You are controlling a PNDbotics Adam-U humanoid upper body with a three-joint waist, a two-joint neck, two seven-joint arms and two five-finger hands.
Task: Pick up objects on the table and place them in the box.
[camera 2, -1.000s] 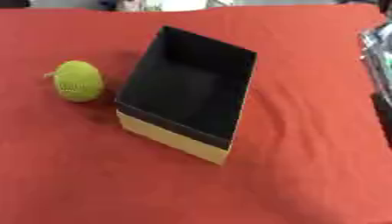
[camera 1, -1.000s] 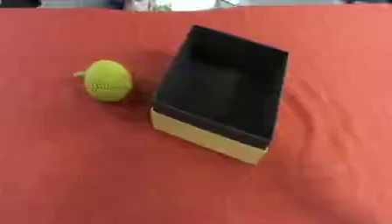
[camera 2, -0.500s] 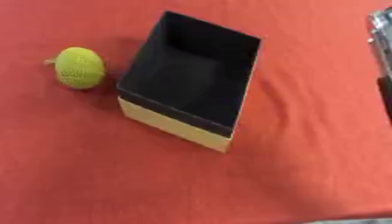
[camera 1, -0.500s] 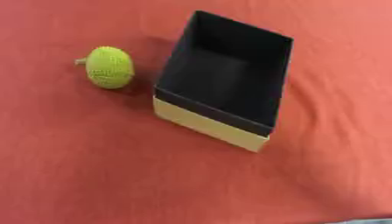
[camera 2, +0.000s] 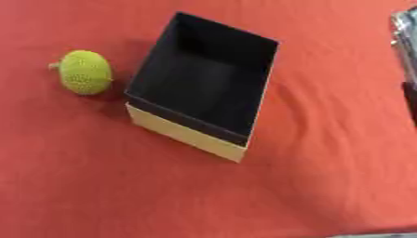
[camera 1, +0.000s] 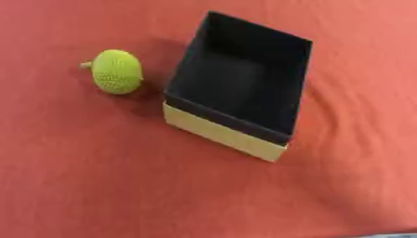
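Observation:
A yellow-green knobbly fruit-shaped object [camera 1: 117,71] with a short stem lies on the red cloth, just left of the box. The box [camera 1: 241,81] is open-topped, black inside with pale yellow outer walls, and stands askew in the middle of the table. Nothing lies in it. Neither hand shows over the table. A silver and black strip of my right arm [camera 2: 406,42] shows at the right edge of the right eye view, far from both things.
The red cloth [camera 1: 122,186] covers the whole table, with slight wrinkles right of the box. A thin grey strip shows at the bottom right corner [camera 2: 383,235], where the table ends.
The whole picture has slid upward and a little sideways, so the camera has tilted. The fruit and the box keep their places relative to each other.

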